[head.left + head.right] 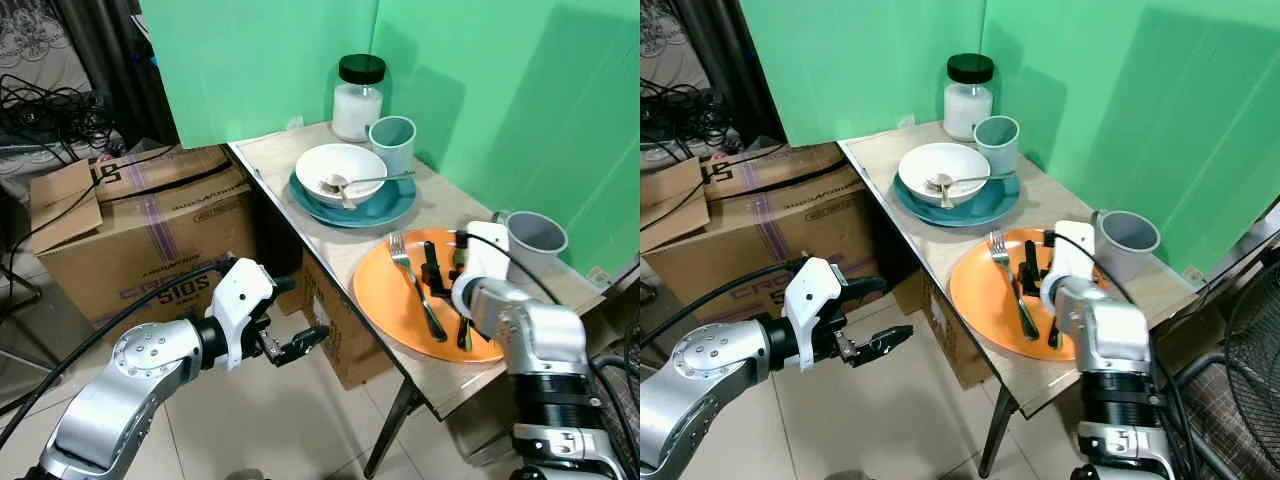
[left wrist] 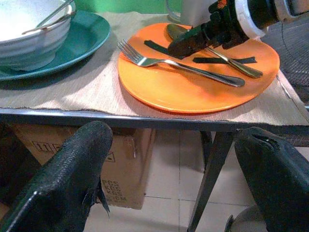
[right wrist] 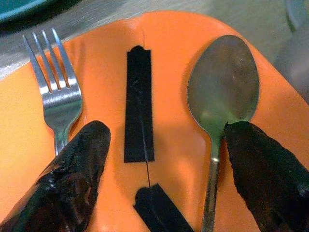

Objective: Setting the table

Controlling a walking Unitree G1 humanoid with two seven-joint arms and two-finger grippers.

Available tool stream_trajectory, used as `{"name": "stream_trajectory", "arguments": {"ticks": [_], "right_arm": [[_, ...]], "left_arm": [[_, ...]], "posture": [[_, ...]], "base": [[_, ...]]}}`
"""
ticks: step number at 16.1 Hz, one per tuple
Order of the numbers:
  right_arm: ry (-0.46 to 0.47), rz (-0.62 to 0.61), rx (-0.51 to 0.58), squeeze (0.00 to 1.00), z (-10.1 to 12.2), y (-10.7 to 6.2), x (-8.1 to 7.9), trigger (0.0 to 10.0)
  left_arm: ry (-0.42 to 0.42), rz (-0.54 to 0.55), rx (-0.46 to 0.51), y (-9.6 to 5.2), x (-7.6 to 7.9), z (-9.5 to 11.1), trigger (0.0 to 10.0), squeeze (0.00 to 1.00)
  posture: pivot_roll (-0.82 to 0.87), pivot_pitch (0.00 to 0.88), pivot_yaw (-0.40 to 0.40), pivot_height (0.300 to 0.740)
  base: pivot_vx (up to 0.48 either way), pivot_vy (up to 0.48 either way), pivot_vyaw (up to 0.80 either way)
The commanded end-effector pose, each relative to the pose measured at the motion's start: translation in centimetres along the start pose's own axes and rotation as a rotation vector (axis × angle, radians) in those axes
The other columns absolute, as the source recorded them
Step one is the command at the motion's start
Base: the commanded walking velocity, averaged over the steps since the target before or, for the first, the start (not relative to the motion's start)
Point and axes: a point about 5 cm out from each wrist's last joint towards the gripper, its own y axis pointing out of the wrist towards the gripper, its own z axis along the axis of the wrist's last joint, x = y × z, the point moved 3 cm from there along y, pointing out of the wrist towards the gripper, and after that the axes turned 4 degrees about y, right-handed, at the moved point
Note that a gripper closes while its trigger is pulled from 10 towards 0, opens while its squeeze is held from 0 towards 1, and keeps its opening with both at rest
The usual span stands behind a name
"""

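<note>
Left gripper (image 1: pixel 300 343) hangs off the counter's near-left edge, over the floor beside the cardboard box (image 1: pixel 150 235); fingers spread, holding nothing.

Right gripper (image 3: pixel 164 174) sits low over the orange plate (image 1: pixel 385 300) at the counter's (image 1: pixel 275 155) near edge, fingers (image 3: pixel 72 164) spread wide. Fork (image 3: pixel 58 104) lies just outside one fingertip; spoon (image 3: pixel 219 104) handle runs against the inner side of the other. Strips of black tape (image 3: pixel 139 104) on the plate between them. Nothing pinched.

Risk, judged: if the fingers close from here they may catch the spoon off-centre and skid it across the plate, or nudge the fork. The plate is close to the edge, so a sideways shove could tip it off.

Grey cup (image 1: pixel 535 240) stands just beyond the plate. Farther back: teal plate (image 1: pixel 385 208) with white bowl (image 1: pixel 340 168) and second spoon (image 1: pixel 350 183), teal cup (image 1: pixel 392 143), then a black-lidded jar (image 1: pixel 358 98) at the far edge.
</note>
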Motion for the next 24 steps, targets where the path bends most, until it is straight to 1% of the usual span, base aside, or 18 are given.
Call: {"name": "stream_trajectory", "arguments": {"ticks": [1, 2, 3, 5, 6, 7, 8, 9, 10, 11, 12, 15, 16, 17, 20, 21, 22, 24], "right_arm": [[0.03, 0.002, -0.002, 0.0, 0.5, -0.3, 0.4, 1.0], [0.034, 0.0, 0.002, 0.0, 0.7, -0.5, 0.7, 0.9], [0.028, -0.008, -0.007, 0.0, 0.5, -0.6, 1.0, 0.0], [0.024, -0.017, -0.021, 0.0, 0.2, -0.6, 1.2, 0.0], [0.016, -0.02, -0.028, 0.0, 0.0, -0.7, 1.2, 1.1], [0.002, 0.001, 0.002, 0.0, 0.5, -1.3, 0.9, 3.9], [-0.01, 0.017, 0.031, 0.0, 1.0, -1.7, 0.7, 6.2], [-0.03, 0.045, 0.07, 0.0, 1.7, -2.1, 0.3, 10.0], [-0.049, 0.087, 0.13, 0.0, 2.7, -3.0, -0.3, 10.0], [-0.04, 0.092, 0.137, 0.0, 2.8, -3.1, -0.3, 10.0], [-0.016, 0.079, 0.144, 1.0, 2.8, -3.5, 0.0, 10.0], [-0.061, 0.015, 0.062, 1.0, 1.0, -3.5, 1.1, 10.0], [-0.082, -0.013, 0.021, 0.38, 0.1, -3.2, 1.5, 10.0], [-0.087, -0.041, -0.006, 0.0, -0.7, -2.8, 1.8, 10.0], [-0.075, -0.047, -0.045, 0.0, -1.8, -2.2, 1.8, 10.0], [-0.067, -0.043, -0.047, 0.0, -1.8, -2.2, 1.7, 8.2], [-0.066, -0.039, -0.049, 0.0, -1.8, -2.2, 1.7, 3.1], [-0.066, -0.031, -0.05, 0.0, -1.8, -2.1, 1.5, 1.7]], "left_arm": [[0.006, 0.004, -0.003, -0.2, -0.2, 0.1, 10.0, 0.0], [0.006, 0.002, -0.003, -0.2, -0.3, 0.1, 10.0, 0.0], [0.008, -0.001, -0.004, -0.2, -0.3, 0.1, 10.0, 0.0], [0.01, -0.004, -0.005, -0.1, -0.3, 0.1, 10.0, 0.0], [0.012, -0.005, -0.006, -0.1, -0.3, 0.1, 10.0, 0.0], [0.016, -0.004, -0.01, -0.2, -0.4, 0.1, 10.0, 0.0], [0.019, -0.004, -0.011, -0.2, -0.4, 0.1, 10.0, 0.0], [0.021, -0.004, -0.012, -0.2, -0.5, 0.1, 10.0, 0.0], [0.024, -0.004, -0.015, -0.2, -0.5, 0.1, 10.0, 0.0], [0.025, -0.004, -0.016, -0.3, -0.5, 0.0, 10.0, 0.0], [0.027, -0.005, -0.019, -0.3, -0.6, 0.0, 10.0, 0.0], [0.028, -0.01, -0.02, -0.2, -0.5, 0.0, 10.0, 0.0], [0.029, -0.012, -0.021, -0.2, -0.5, 0.0, 10.0, 0.0], [0.032, -0.012, -0.02, -0.1, -0.6, 0.0, 10.0, 0.0], [0.035, -0.013, -0.02, -0.1, -0.6, 0.0, 10.0, 0.0], [0.036, -0.012, -0.02, 0.0, -0.6, 0.0, 10.0, 0.0], [0.037, -0.011, -0.021, -0.1, -0.6, 0.0, 10.0, 0.0], [0.037, -0.008, -0.022, -0.1, -0.6, 0.0, 10.0, 0.0]], "posture": [[0.08, 0.0, -0.026, 0.74], [0.08, 0.0, -0.021, 0.74], [0.07, 0.0, -0.015, 0.74], [0.07, 0.0, -0.013, 0.74], [0.07, 0.0, -0.013, 0.74], [0.07, 0.0, -0.01, 0.74], [0.07, 0.0, -0.01, 0.74], [0.07, 0.0, -0.008, 0.74], [0.07, 0.0, -0.006, 0.74], [0.07, 0.0, -0.006, 0.74], [0.07, 0.0, -0.004, 0.74], [0.07, 0.0, -0.004, 0.74], [0.06, 0.0, -0.004, 0.74], [0.07, 0.0, -0.005, 0.74], [0.07, 0.0, -0.009, 0.74], [0.07, 0.0, -0.009, 0.74], [0.07, 0.0, -0.009, 0.74], [0.08, 0.0, -0.012, 0.74]], "base": [[0.0, 0.0, 0.0], [0.0, 0.0, 0.0], [0.0, 0.0, 0.0], [0.0, 0.0, 0.0], [0.0, 0.0, 0.0], [0.0, 0.0, 0.0], [0.0, 0.0, 0.0], [0.0, 0.0, 0.0], [0.0, 0.0, 0.0], [0.0, 0.0, 0.0], [0.0, 0.0, 0.0], [0.0, 0.0, 0.0], [0.0, 0.0, 0.0], [0.0, 0.0, 0.0], [0.0, 0.0, 0.0], [0.0, 0.0, 0.0], [0.0, 0.0, 0.0], [0.0, 0.0, 0.0]]}}
